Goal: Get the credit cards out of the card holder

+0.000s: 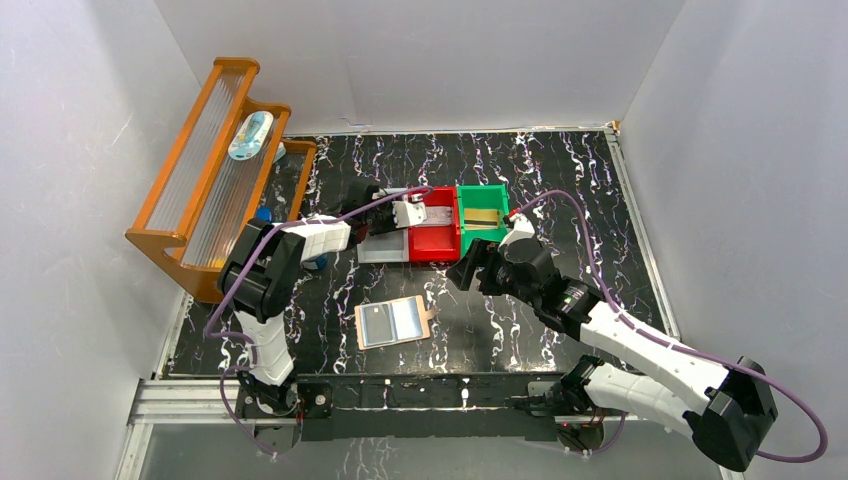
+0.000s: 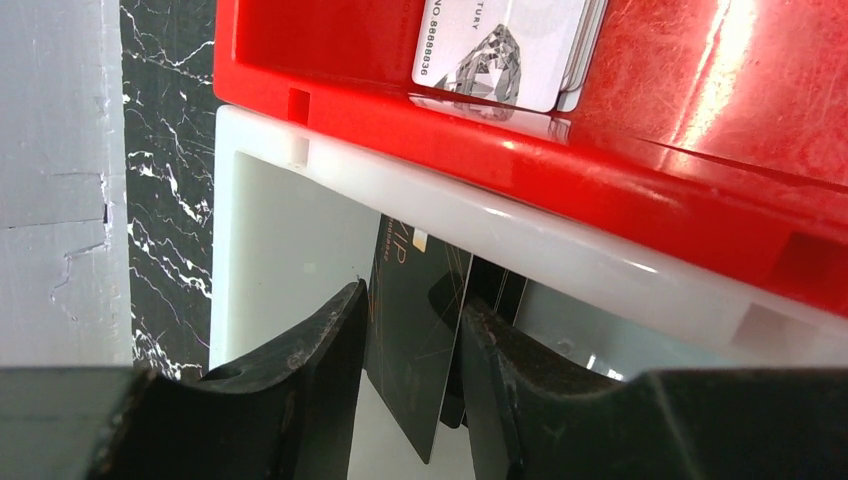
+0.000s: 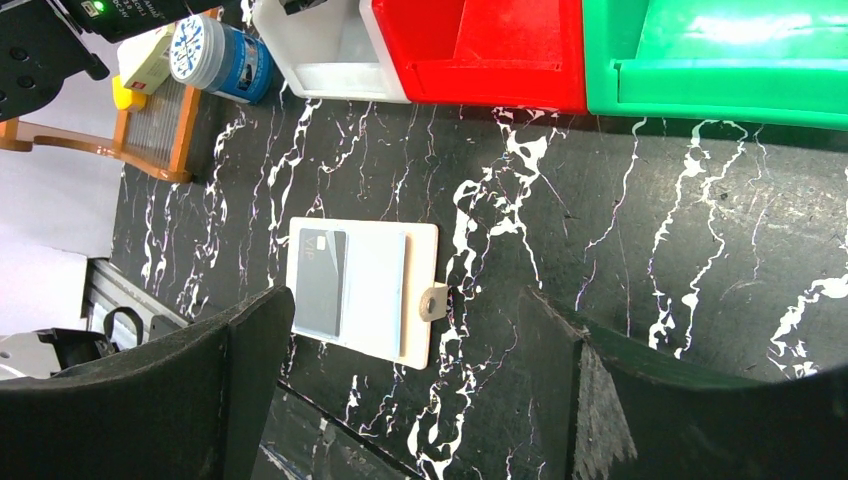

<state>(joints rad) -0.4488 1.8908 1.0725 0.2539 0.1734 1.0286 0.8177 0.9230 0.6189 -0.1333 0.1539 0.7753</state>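
Note:
The tan card holder (image 1: 393,322) lies open on the black marbled table, pale blue pockets up; in the right wrist view (image 3: 365,290) a dark card (image 3: 322,283) sits in its left pocket. My left gripper (image 1: 383,232) hangs over the grey bin (image 1: 383,252), fingers parted (image 2: 415,400). A black card (image 2: 410,330) tilts loosely between them inside the bin (image 2: 270,220), with another dark card behind it. Silver cards (image 2: 500,50) lie in the red bin (image 1: 437,240). My right gripper (image 1: 475,268) is open and empty (image 3: 405,390), above the table right of the holder.
A green bin (image 1: 497,190) holding a gold card (image 1: 482,217) stands right of the red bin. An orange rack (image 1: 215,170) with small items stands at the far left, with a blue-lidded jar (image 3: 215,60) beside it. White walls enclose the table.

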